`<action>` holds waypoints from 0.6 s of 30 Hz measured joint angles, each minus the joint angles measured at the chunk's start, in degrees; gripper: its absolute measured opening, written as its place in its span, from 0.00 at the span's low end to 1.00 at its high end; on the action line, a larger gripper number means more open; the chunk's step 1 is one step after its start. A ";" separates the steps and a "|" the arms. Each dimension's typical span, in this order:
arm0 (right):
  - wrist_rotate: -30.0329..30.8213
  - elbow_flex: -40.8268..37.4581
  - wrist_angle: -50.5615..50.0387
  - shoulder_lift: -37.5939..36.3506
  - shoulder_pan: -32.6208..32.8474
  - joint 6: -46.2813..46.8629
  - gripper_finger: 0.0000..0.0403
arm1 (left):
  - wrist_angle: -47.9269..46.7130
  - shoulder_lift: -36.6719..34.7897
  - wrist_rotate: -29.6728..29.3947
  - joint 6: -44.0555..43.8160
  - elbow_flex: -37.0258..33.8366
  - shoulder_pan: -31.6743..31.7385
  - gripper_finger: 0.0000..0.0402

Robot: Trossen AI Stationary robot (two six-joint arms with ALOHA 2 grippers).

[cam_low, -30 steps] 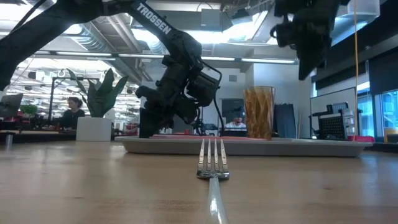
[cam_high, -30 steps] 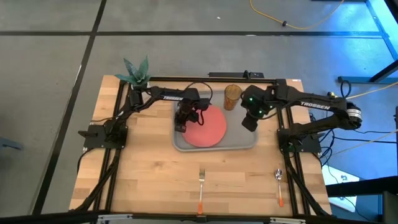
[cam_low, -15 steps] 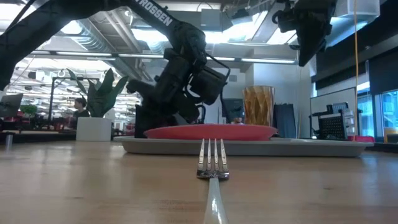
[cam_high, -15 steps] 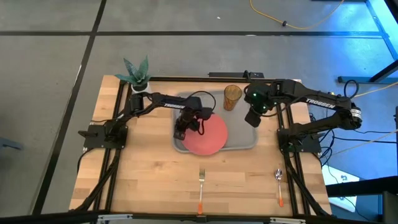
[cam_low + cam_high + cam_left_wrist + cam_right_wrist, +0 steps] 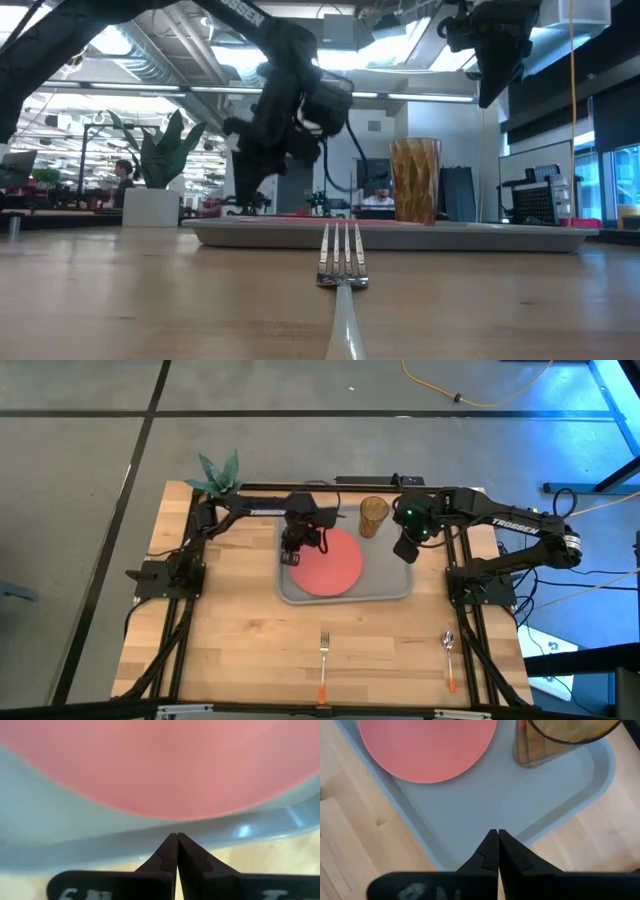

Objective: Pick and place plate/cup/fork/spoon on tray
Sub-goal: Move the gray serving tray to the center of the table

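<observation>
On the grey tray (image 5: 395, 588) at the back of the wooden counter (image 5: 240, 650), the coral-red plate (image 5: 330, 563) lies flat and the amber cup (image 5: 374, 515) stands upright in the far corner, apart from the plate. Both look properly placed, so two of the four items seem done. The fork (image 5: 323, 663) and the spoon (image 5: 450, 657) lie on bare wood near the front edge, well apart from each other and from the tray, handles pointing toward the front; they are likely what remains.

The left gripper (image 5: 292, 550) hangs over the tray's left rim just beside the plate, fingers together and holding nothing; its wrist view shows the tips over the rim with the plate beyond. The right gripper (image 5: 405, 548) hovers over the tray's right side near the cup, fingers also pressed together and empty.

The tray is smooth, matte, with rounded corners and a low rim. The plate is a plain disc. The cup is translucent and ribbed, taller than wide. The cutlery is thin shiny metal with orange handles.
</observation>
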 joint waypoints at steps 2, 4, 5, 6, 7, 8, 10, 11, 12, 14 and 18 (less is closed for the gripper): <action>-1.78 -0.77 0.28 0.00 -0.01 0.52 0.01 | -0.54 -1.37 0.41 -0.85 0.09 0.98 0.00; -3.72 -2.63 1.07 0.00 -0.02 2.18 0.01 | -0.89 -2.90 0.57 -1.72 0.07 1.66 0.00; -4.32 -3.93 1.86 0.00 -0.02 3.24 0.01 | -0.90 -4.08 0.78 -1.83 0.07 1.90 0.00; -4.59 -5.29 2.53 0.00 0.00 4.44 0.01 | -0.80 -5.34 1.06 -1.86 0.07 1.95 0.00; -5.26 -6.77 3.42 0.00 0.00 5.35 0.01 | -0.65 -6.51 1.02 -1.94 0.09 1.95 0.00; -6.37 -8.48 5.02 0.00 0.00 6.55 0.01 | -0.53 -7.59 1.10 -2.33 0.09 1.98 0.00; -8.21 -11.72 8.20 0.07 -0.02 9.51 0.01 | -0.23 -9.57 1.10 -3.24 0.07 2.11 0.00; -8.86 -13.44 9.99 0.04 0.04 10.79 0.01 | -0.08 -10.68 1.10 -3.60 0.07 2.12 0.00; -9.16 -15.16 12.08 0.04 0.31 11.94 0.01 | -0.08 -11.90 1.09 -4.28 0.07 2.15 0.00; -10.19 -18.63 15.45 0.04 0.85 13.77 0.01 | 0.30 -14.35 1.06 -5.49 0.07 2.15 0.00; -11.98 -24.59 19.92 0.04 2.39 18.18 0.01 | 1.60 -18.85 1.27 -7.93 0.07 2.26 0.00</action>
